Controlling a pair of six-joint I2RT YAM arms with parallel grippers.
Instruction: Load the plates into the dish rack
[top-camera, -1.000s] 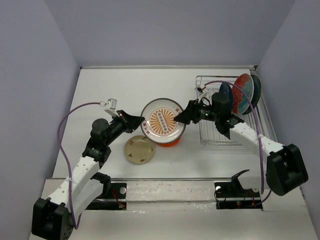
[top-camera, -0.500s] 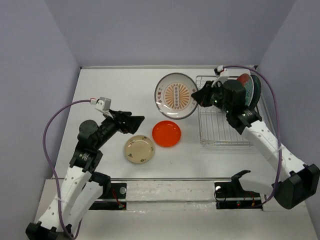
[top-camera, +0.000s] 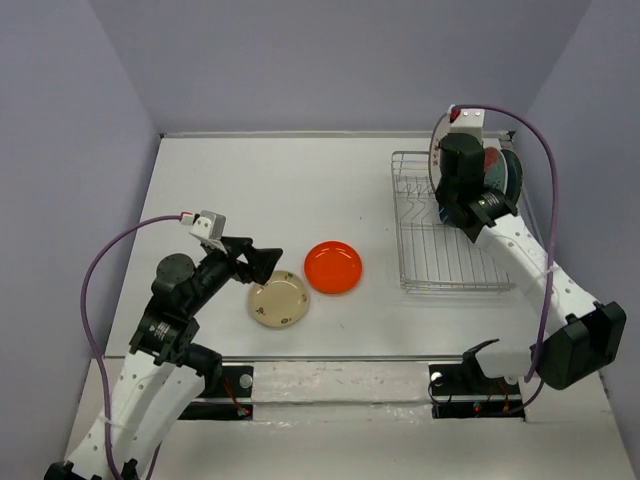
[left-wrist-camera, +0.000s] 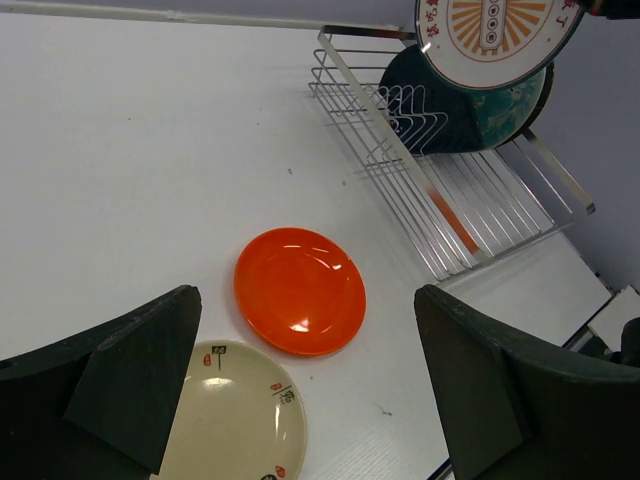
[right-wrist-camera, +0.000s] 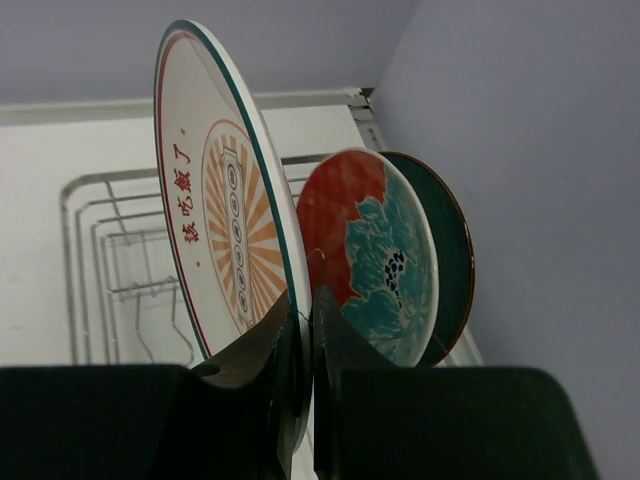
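Hovering spread open just left of the table's centre, the left gripper (top-camera: 255, 262) hangs beside the small cream-beige round plate (top-camera: 279, 299). At the far right corner, the right gripper (right-wrist-camera: 305, 328) clamps the white orange-sunburst round plate (right-wrist-camera: 225, 220) upright above the silver wire dish rack (top-camera: 450, 265); next it probably needs lowering edge-first into the rack.

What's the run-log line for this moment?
right gripper: shut on sunburst plate, upright at dish rack | left gripper: open, near cream plate | orange plate: unloaded

Glossy orange-red plate (left-wrist-camera: 299, 291); shiny metal-wire dish rack (left-wrist-camera: 440, 190); matt table (left-wrist-camera: 150, 150).
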